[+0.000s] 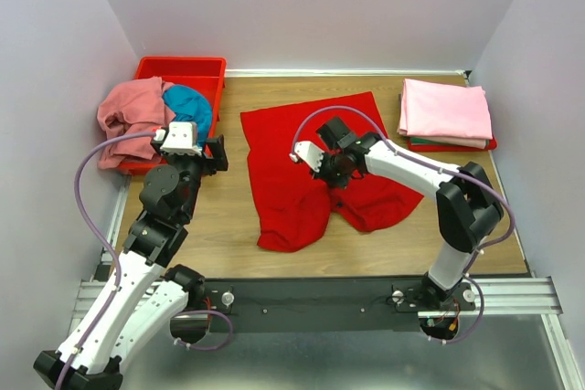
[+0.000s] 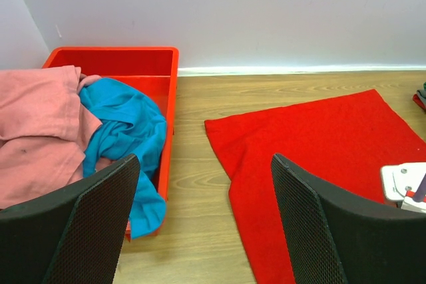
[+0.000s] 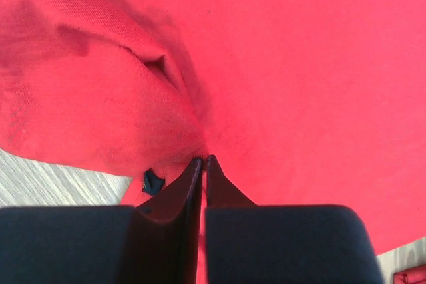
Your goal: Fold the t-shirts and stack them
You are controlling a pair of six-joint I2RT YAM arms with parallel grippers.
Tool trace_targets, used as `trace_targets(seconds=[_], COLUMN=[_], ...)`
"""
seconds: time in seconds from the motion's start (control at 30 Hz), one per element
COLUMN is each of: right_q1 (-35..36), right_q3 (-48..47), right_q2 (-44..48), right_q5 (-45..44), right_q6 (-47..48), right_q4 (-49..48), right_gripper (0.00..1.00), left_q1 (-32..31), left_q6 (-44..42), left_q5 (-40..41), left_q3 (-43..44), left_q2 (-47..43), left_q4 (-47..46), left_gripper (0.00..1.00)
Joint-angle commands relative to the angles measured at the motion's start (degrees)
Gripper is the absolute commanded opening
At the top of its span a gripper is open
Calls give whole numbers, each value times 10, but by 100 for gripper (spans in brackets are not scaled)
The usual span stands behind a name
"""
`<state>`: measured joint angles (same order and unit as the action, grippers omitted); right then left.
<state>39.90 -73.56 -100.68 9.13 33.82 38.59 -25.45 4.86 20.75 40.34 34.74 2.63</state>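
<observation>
The red shirt (image 1: 302, 148) is spread on the table (image 1: 228, 226) mid-workspace. Its far part is laid flat; the near part is bunched into two lobes. The right gripper (image 3: 203, 159) is planted on the shirt's middle (image 1: 327, 171), jaws drawn together with a pucker of red cloth pinched at the tips. Creases are seen running out from that pinch in the right wrist view. A small dark tag (image 3: 152, 181) is visible at the cloth edge, just left of the fingers.

The left gripper (image 2: 205, 164) is held over bare table between the bin (image 1: 183, 68) and the red shirt. Its jaws are spread wide, nothing between them.

The bin is set in the far left corner. The salmon pink shirt (image 1: 128, 116) is heaped over its left side and the teal shirt (image 1: 192, 105) is crumpled beside it, one end hung over the bin's right wall.

At far right, a folded stack is seen: the light pink shirt (image 1: 445, 109) on top, an edge of the green shirt (image 1: 425, 142) exposed beneath it.
</observation>
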Motion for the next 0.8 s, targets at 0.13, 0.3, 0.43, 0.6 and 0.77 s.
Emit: trace_targets(seconds=[0.13,0.3,0.43,0.6,0.77], right_q1=[-4,-8,-21,-79,-176], right_q3=[3,23,42,73,112], right_q2=[15,48,82,141,203], right_q5=[5,8,16,50,126], right_q6=[-17,-20,-24,-26,-42], right_q4=[-2,0,0,0,-4], right_gripper=[24,39,53,66,66], left_q1=[3,3,3,4,27], left_q6=[-6,-7,-8,-2,19], left_q5=[9,7,0,-40,-132], left_q3=[-8,-9,-9,-9,-6], left_q2=[-8,-8,-7,13,56], left_q4=[-16,-15,-17,-22,-45], left_gripper=[87,87,87,87,87])
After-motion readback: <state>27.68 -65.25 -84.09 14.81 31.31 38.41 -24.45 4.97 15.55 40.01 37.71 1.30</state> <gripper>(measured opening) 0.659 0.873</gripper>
